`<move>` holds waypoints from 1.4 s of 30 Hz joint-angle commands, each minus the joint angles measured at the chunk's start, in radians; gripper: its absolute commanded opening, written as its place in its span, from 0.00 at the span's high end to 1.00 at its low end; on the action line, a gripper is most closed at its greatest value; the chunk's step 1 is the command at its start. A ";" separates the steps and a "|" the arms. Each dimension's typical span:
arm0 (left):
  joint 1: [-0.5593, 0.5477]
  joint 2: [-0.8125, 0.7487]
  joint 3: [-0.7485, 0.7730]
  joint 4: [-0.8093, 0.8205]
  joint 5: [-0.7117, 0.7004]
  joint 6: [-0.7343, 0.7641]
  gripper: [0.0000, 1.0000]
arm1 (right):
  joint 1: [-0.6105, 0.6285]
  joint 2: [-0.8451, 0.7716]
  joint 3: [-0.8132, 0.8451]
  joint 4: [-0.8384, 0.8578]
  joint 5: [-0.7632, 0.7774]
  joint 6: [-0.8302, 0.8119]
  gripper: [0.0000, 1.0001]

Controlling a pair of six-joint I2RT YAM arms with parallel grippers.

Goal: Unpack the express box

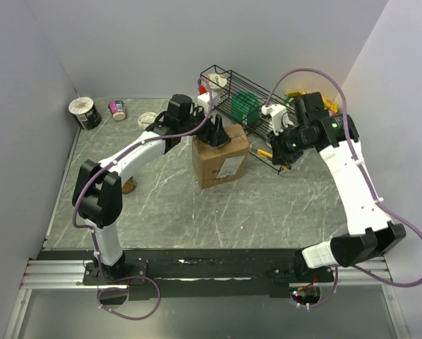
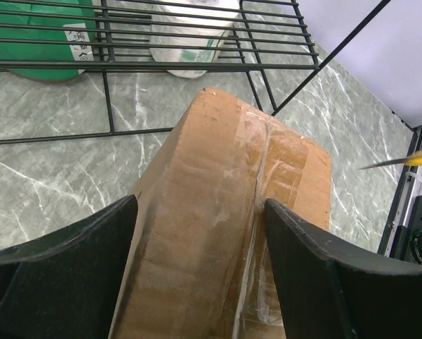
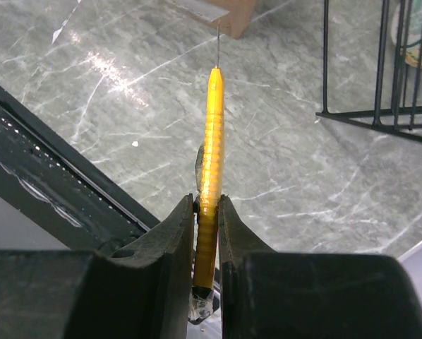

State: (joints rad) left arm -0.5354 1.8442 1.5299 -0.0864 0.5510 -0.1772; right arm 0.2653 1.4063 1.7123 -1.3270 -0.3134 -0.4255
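Observation:
The express box, a brown carton with a taped top and a white label on its near side, stands mid-table. My left gripper is over its top, open. In the left wrist view the black fingers stand wide on either side of the left half of the box top, one of them beside the clear tape seam. To the right of the box, my right gripper is shut on a yellow utility knife. Its thin blade points at a box corner but is apart from it.
A black wire rack stands right behind the box, with a green item and a white roll in it. At the back left are a dark can, a small cup and a white lid. The black rail runs along the near edge.

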 commanded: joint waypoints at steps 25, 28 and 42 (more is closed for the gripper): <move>0.313 -0.208 -0.168 -0.159 -0.197 0.165 0.48 | 0.071 0.310 0.118 -0.058 0.086 -0.002 1.00; 0.311 -0.168 -0.188 -0.124 -0.165 0.166 0.54 | 0.095 0.374 0.197 -0.049 0.091 0.005 1.00; 0.226 -0.361 -0.428 -0.032 0.064 0.386 0.48 | 0.193 0.617 0.469 0.008 0.186 -0.007 1.00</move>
State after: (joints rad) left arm -0.2611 1.6112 1.1423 -0.1654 0.5121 0.1474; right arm 0.4461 1.9755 2.0834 -1.3540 -0.1337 -0.4252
